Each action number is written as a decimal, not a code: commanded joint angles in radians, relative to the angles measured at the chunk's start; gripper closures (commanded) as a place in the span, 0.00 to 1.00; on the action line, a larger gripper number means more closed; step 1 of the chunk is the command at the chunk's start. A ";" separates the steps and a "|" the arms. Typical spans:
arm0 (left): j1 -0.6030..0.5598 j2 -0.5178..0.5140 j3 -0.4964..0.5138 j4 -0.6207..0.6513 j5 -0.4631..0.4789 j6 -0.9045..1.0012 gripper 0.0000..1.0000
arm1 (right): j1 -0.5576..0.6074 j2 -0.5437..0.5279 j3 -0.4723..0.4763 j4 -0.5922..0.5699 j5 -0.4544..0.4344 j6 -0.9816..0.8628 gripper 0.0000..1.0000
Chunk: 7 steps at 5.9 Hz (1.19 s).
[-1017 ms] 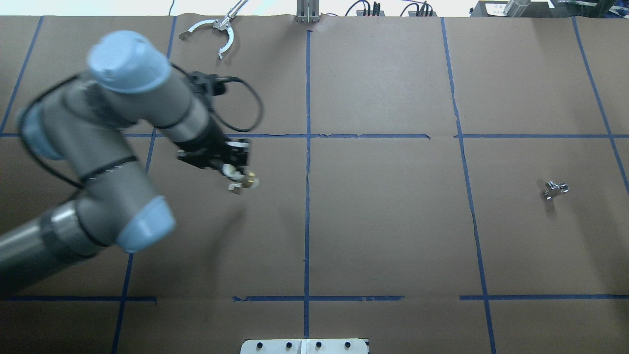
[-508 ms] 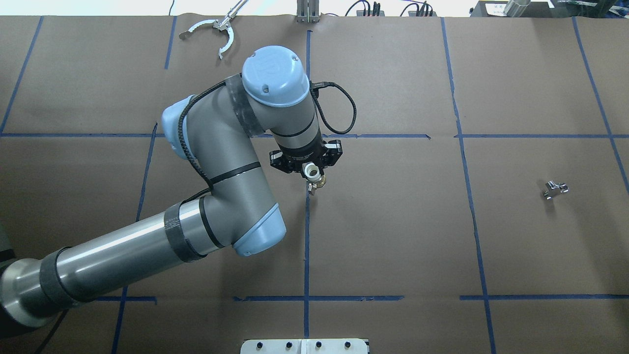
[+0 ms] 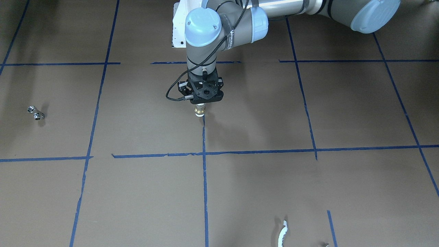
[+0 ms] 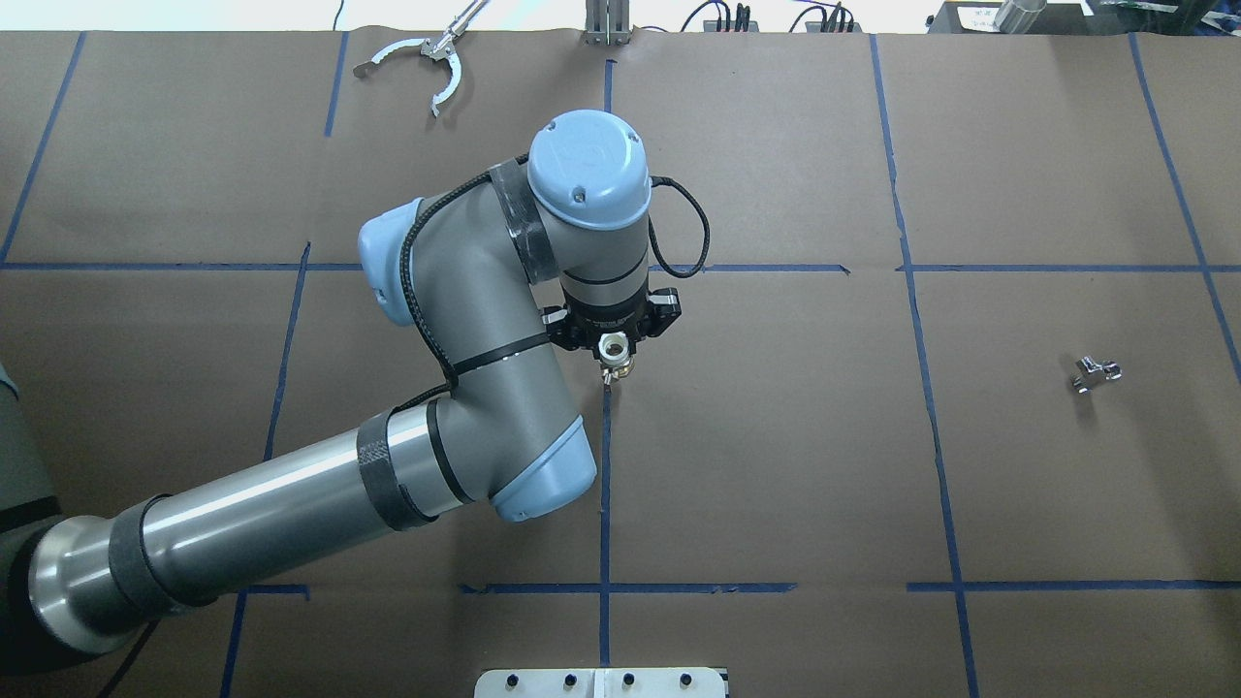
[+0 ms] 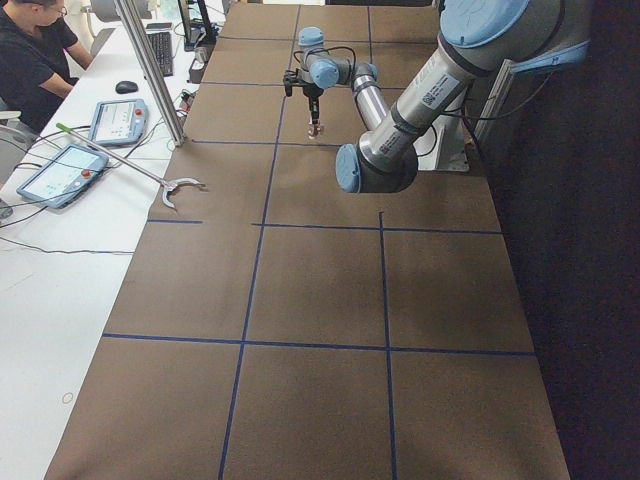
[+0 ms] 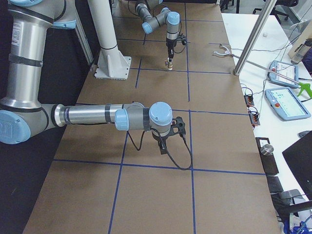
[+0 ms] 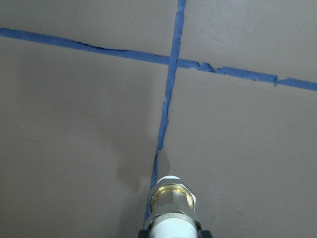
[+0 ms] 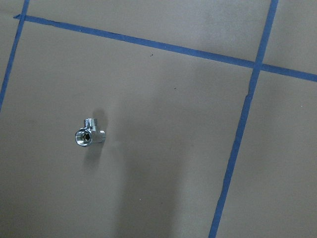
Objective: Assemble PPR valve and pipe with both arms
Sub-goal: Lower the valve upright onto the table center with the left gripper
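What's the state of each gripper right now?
left gripper: jaws closed on the white pipe fitting with brass nut, held pointing down.
right gripper: empty, but open or closed cannot be told; it shows only in the right side view.

The pipe fitting [image 7: 171, 201] runs off the left wrist view's lower edge, so I can't see the fingers holding it there. Far from that fitting, the right gripper [image 6: 162, 145] can't be told open or closed.

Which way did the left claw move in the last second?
Yes. The left claw went rightward in the overhead view, onto the centre tape line.
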 commanded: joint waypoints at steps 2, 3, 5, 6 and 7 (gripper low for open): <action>0.021 0.000 0.015 0.005 0.024 0.001 1.00 | -0.003 0.000 -0.003 0.001 0.000 0.001 0.00; 0.021 0.004 0.013 0.007 0.027 0.001 1.00 | -0.003 0.000 -0.002 0.001 0.000 0.003 0.00; 0.021 0.009 0.012 0.005 0.027 0.001 0.94 | -0.003 0.000 -0.002 0.001 0.000 0.003 0.00; 0.021 0.009 0.012 0.005 0.027 0.001 0.77 | -0.003 0.000 -0.002 0.001 0.000 0.003 0.00; 0.021 0.009 0.012 0.004 0.027 0.001 0.44 | -0.003 0.000 -0.003 0.001 0.000 0.003 0.00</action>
